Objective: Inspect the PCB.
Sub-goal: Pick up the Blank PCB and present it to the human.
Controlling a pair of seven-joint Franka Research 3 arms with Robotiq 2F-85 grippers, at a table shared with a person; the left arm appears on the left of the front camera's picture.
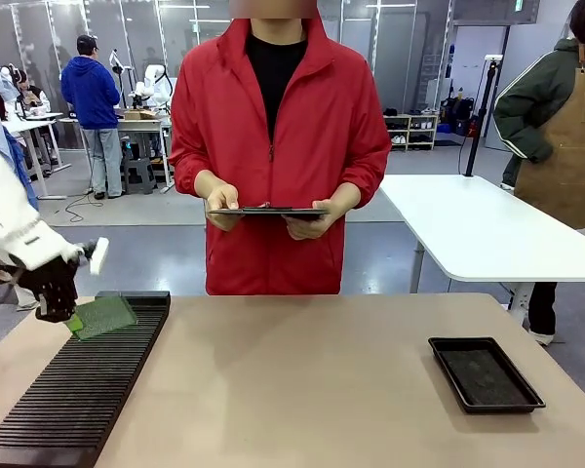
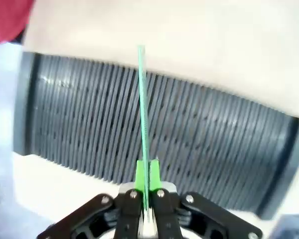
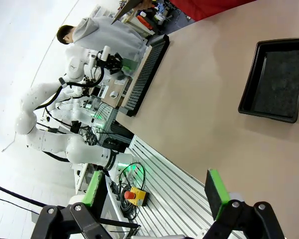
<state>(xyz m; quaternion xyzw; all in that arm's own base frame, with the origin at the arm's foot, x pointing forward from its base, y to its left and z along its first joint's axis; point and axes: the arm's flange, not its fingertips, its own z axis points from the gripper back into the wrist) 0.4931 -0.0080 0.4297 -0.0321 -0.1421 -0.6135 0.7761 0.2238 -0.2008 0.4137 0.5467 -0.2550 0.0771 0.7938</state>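
Left end effector (image 1: 66, 314) is clamped on one edge of the PCB (image 1: 107, 315), holding it just above the far end of a black slotted rack (image 1: 73, 390) on the left of the desk (image 1: 302, 390). To do this step well, it probably needs a firm pinch, a lift clear of the slots, and the board's face turned steadily toward the person (image 1: 278, 146). Right end effector (image 3: 155, 189) hangs spread apart. The PCB is thin, flat, green, finely speckled and tilted.
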